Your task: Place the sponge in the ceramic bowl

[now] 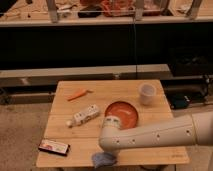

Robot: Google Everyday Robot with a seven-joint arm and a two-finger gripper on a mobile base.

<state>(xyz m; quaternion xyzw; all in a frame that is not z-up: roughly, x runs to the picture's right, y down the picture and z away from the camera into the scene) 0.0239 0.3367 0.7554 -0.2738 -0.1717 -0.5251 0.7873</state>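
- My pincer [106,151] is down at the front edge of the counter [115,92], mostly hidden by my arm; I cannot tell whether it is open or closed.
- The sponge [102,160] lies right at it.
- The bowl [122,114] sits farther back.

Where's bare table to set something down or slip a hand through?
Bare: back strip between carrot and cup; left side between carrot and packet. Crowded: middle and front, with bottle, bowl, and the end effector over the sponge at the table front edge.
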